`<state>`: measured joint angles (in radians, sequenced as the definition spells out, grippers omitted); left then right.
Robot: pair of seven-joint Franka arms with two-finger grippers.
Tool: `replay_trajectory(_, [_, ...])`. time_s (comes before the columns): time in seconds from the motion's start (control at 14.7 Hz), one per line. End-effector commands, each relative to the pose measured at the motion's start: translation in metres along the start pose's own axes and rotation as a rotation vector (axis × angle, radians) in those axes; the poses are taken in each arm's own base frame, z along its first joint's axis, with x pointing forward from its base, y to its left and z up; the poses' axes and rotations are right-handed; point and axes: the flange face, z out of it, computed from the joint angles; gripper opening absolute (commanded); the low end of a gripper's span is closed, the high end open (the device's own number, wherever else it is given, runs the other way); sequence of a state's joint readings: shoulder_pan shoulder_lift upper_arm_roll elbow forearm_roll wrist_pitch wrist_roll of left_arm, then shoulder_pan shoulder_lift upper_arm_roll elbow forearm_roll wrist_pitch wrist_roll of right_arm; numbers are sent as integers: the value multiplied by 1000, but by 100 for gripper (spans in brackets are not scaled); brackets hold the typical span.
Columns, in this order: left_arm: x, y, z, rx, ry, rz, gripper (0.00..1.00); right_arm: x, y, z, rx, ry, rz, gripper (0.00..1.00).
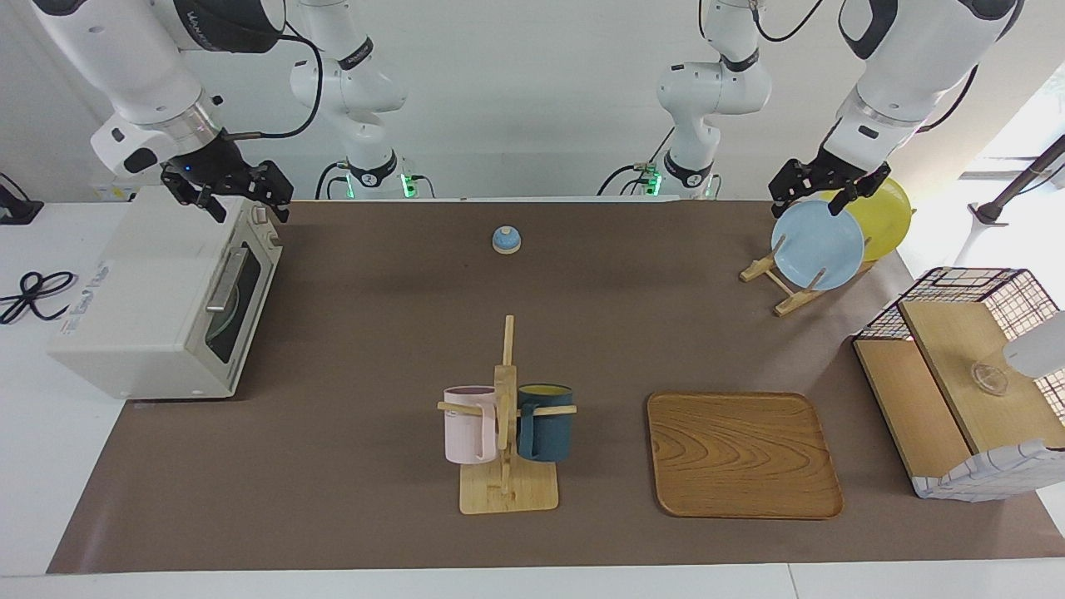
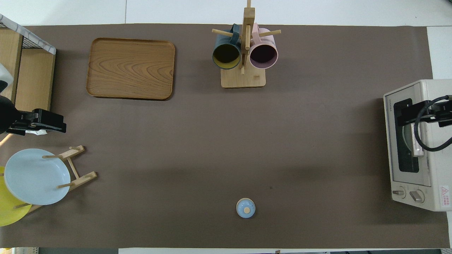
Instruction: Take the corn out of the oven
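Note:
The cream-white oven (image 1: 150,308) stands at the right arm's end of the table, and also shows in the overhead view (image 2: 436,169). Its dark glass door (image 1: 241,295) is closed, with the metal bar handle (image 1: 226,279) across it. The corn is hidden; something round and pale shows dimly through the glass. My right gripper (image 1: 243,201) hangs open and empty over the oven's top edge above the door; the overhead view (image 2: 402,114) shows it over the door. My left gripper (image 1: 811,202) is open and empty, up over the plate rack, and also shows from overhead (image 2: 60,123).
A small blue bell (image 1: 506,240) sits mid-table near the robots. A mug tree (image 1: 504,416) holds a pink and a dark blue mug. A wooden tray (image 1: 742,453) lies beside it. A rack holds a blue plate (image 1: 817,245) and a yellow plate (image 1: 886,220). A wire-framed shelf box (image 1: 965,366) stands at the left arm's end.

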<state>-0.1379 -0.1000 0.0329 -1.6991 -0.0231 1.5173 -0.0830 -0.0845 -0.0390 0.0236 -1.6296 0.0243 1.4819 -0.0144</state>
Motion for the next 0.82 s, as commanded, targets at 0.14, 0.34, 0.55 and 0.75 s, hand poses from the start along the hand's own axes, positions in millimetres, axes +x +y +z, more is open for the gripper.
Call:
replay_trajectory(0.14, [-1, -3, -5, 14, -3, -1, 100, 3, 0, 0, 0, 20, 18, 100])
replay_trajectory(0.34, [-1, -3, -4, 14, -4, -1, 100, 4, 0, -1, 0, 23, 18, 100])
replay_trajectory(0.55, [-1, -3, -4, 14, -6, -1, 100, 3, -1, -1, 0, 21, 6, 100])
replay_trajectory(0.75, [-1, -3, -4, 14, -6, -1, 100, 8, 0, 7, 1, 58, 10, 92])
